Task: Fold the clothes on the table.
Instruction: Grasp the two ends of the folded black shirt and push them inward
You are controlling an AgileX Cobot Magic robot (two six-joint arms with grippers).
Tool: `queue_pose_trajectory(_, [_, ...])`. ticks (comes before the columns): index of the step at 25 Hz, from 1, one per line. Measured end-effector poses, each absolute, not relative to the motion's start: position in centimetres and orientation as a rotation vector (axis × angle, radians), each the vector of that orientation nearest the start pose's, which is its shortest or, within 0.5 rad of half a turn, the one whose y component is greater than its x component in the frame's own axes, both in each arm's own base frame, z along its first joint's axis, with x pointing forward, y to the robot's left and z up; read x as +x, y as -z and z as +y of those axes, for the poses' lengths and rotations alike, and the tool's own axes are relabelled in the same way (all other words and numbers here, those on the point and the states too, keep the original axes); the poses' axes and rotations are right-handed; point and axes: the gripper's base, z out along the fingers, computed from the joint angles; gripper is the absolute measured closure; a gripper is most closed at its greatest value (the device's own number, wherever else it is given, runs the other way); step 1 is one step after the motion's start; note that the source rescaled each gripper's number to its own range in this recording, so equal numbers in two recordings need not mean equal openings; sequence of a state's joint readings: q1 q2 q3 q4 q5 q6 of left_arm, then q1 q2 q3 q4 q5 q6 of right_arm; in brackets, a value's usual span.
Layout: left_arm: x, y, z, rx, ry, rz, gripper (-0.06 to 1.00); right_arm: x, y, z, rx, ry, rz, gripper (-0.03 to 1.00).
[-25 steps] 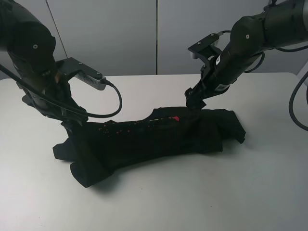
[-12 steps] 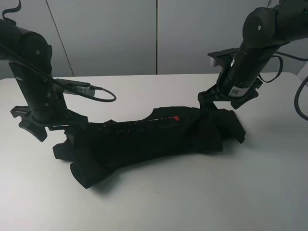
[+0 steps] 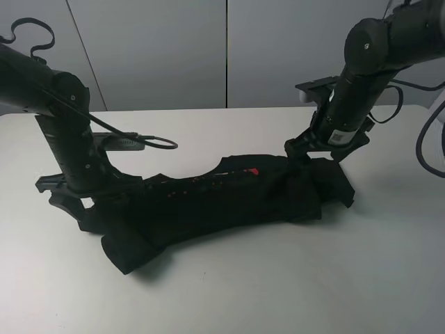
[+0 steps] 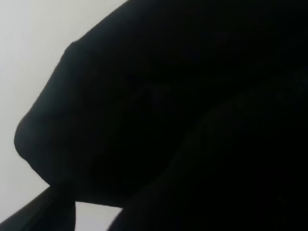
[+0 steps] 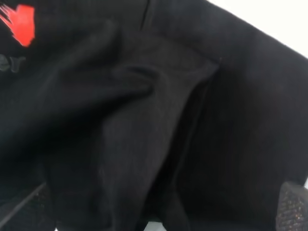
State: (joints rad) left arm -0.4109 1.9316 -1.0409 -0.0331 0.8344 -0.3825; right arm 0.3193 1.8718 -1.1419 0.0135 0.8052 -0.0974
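Crosswise on the white table (image 3: 292, 285), bunched into a long rumpled band: black T-shirt (image 3: 222, 198), red print showing near its far edge. At its left end, low against the cloth, left gripper (image 3: 87, 198) with jaws spread wide; at its right end, right gripper (image 3: 318, 152) likewise open over the folds.

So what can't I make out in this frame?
Printed characters on the black cotton T-shirt: high view, mostly folded under.
Left hand: fingertips behind its own arm in high view; wrist view shows dark cloth, some white table and one fingertip.
Right hand: contact with the shirt, high view, black against black.
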Motion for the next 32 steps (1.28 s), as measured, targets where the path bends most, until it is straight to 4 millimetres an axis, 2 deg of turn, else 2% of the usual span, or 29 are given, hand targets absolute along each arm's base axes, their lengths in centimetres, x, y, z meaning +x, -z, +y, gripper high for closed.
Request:
queue_pose_trajectory(4, [29.4,-10.8,-13.1,-0.030,-0.010,3.213,-0.05,33.1,-14.7,10.9,-0.607,-0.030,2.995,-0.03])
queue_pose_trajectory(10, [29.6,-10.1,-13.1,-0.038,-0.003,3.204,-0.05,35.4,-13.9,9.7,-0.499,-0.068,3.049,-0.03])
queue_pose_trajectory(13, [29.5,-9.5,-13.2,-0.057,-0.008,3.237,-0.05,36.2,-13.6,9.9,-0.500,-0.092,3.057,-0.03])
queue_pose_trajectory(19, [29.6,-9.2,-13.2,-0.070,-0.013,3.257,-0.05,36.5,-12.7,9.9,-0.507,-0.092,3.072,-0.03])
queue_pose_trajectory(24, [29.6,-9.2,-13.2,-0.047,-0.012,3.258,-0.05,36.6,-11.1,9.9,-0.510,-0.088,3.106,-0.03])
queue_pose_trajectory(27, [29.6,-9.1,-13.2,-0.040,-0.012,3.259,-0.05,36.9,-10.9,9.8,-0.510,-0.079,3.083,-0.03])
queue_pose_trajectory(32, [29.6,-9.1,-13.2,-0.038,-0.011,3.259,-0.05,37.5,-10.9,8.2,-0.453,-0.054,3.072,-0.03])
